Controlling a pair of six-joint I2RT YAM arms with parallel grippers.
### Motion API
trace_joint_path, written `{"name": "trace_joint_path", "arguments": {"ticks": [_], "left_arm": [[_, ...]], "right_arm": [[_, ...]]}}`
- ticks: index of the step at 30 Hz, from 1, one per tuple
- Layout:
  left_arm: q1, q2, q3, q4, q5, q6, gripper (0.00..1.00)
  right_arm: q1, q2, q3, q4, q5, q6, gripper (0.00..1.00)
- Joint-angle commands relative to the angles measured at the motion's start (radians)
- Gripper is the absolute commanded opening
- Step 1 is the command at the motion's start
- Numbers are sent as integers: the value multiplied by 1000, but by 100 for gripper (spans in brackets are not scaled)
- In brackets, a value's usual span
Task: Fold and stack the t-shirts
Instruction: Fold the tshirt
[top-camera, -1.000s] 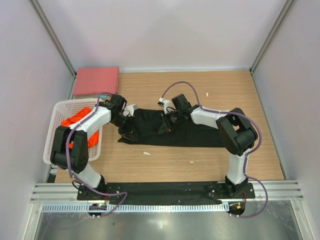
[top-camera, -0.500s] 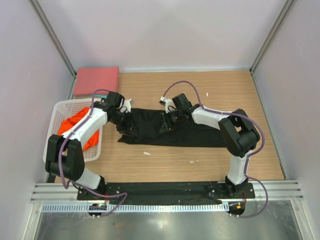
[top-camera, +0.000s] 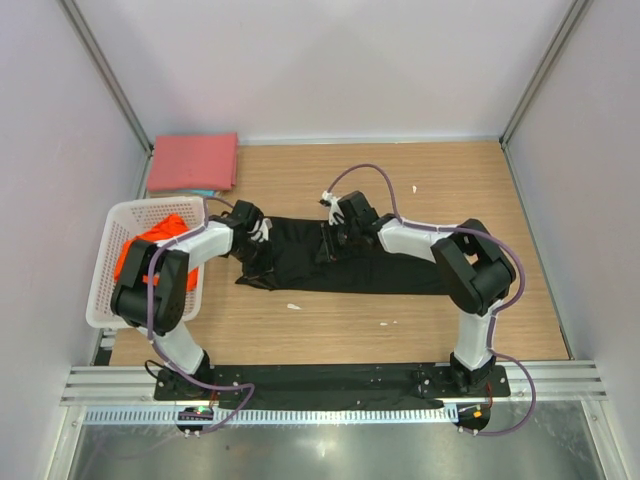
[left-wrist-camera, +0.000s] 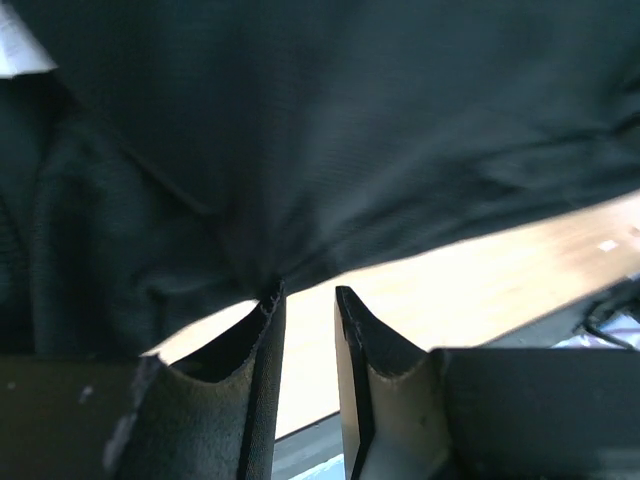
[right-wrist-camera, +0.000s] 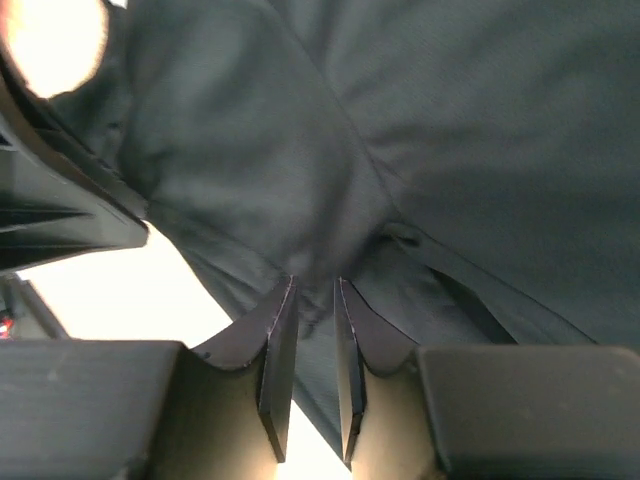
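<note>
Narrowed to slits, the left gripper and right gripper were each just over the plain black cloth t-shirt on the wooden table.

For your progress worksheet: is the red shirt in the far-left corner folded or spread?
Folded: the red shirt lies as a compact, straight-edged rectangle with no sleeves showing.

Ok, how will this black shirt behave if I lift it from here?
Probably floppy: the black shirt lies flat and creases gather at the right hand, so it should drape and sag between grips. Likely light, being thin cloth; a push would probably bunch it rather than slide it whole.
</note>
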Motion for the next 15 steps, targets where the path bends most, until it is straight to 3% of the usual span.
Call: {"name": "trace_joint_path", "arguments": {"ticks": [1,5,10,15], "left_arm": [[-2,1,-1,23,-89,-24,27],[-2,-28,24,-11,-158,-26,27],[-2,-86,106,-57,-144,-26,30],[0,-54,263,-88,-160,-6,32]], "right_arm": [[3,10,7,-30,79,-8,26],[3,4,36,-112,139,-37,24],[2,-48,82,-221,263,-15,24],[-48,-183,90,-380,469,57,33]]}}
